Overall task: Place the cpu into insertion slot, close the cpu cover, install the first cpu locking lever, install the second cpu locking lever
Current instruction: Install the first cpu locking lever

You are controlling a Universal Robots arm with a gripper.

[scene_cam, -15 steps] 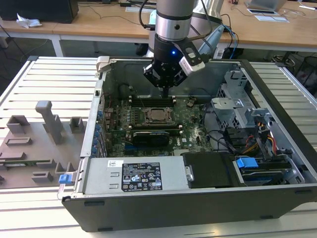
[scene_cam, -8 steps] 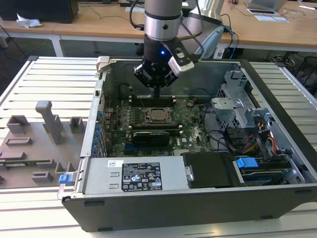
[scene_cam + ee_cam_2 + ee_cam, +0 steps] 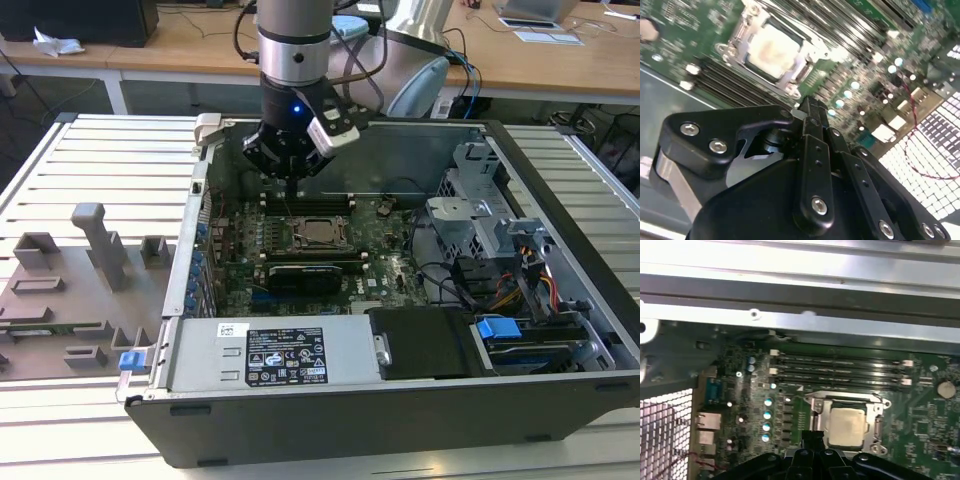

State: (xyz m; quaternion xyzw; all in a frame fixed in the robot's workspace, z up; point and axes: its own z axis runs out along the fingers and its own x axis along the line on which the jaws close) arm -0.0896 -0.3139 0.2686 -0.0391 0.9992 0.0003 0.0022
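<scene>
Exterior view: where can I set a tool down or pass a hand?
Free: bare table slats behind the grey fixture tray, and slats past the computer case on the exterior view's right. Crowded: motherboard under the gripper, cables beside the drive cage.

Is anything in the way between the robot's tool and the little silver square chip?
No, nothing visible. The black tool hangs over the green board just beside the silver-grey square chip, which lies in its metal-rimmed socket, with only open air between them.

Pale slatted desk (image 3: 100, 150) spreads to either side of pincer (image 3: 291, 186). Wooden tables (image 3: 170, 50) run beyond pincer; grey-blue arm joint cap (image 3: 420, 85) before them. Even, bright light.
</scene>
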